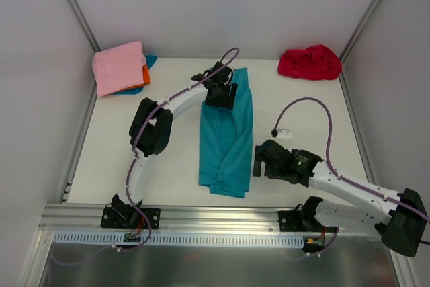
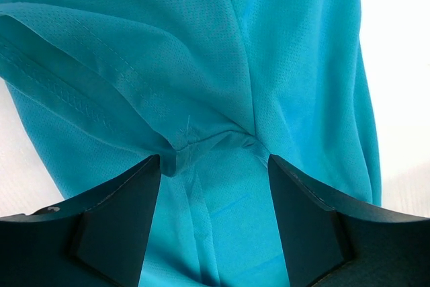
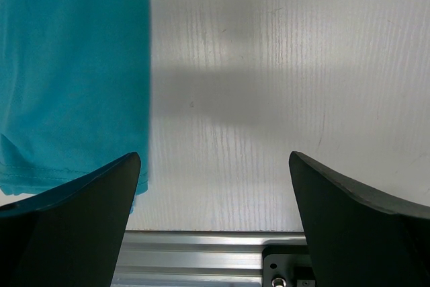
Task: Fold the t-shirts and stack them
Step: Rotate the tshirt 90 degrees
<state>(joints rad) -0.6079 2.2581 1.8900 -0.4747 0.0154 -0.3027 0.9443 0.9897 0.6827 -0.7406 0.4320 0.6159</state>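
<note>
Jaws of the left gripper (image 2: 213, 166) stand apart astride a puckered seam of the teal t-shirt (image 1: 227, 146), a fine-mesh knit folded into a long strip. The right gripper (image 3: 215, 162) gapes wide over the white, faintly grained table (image 1: 302, 99) just right of it. Far to its left a flat pink t-shirt (image 1: 119, 66) tops orange (image 1: 146, 72) and blue (image 1: 150, 61) ones; far to its right a red t-shirt (image 1: 310, 62) lies crumpled by the white wall (image 1: 222, 5).

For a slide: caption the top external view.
Left arm over the lengthwise-folded teal t-shirt; right arm, jaws open, beside its near hem.

A flat white table (image 1: 302, 112) lay evenly lit; plain white panel walls (image 1: 222, 5) rose behind and beside it; grey metal posts (image 1: 74, 5) stood at its far corners; an aluminium rail (image 1: 222, 214) edged its near side.
</note>
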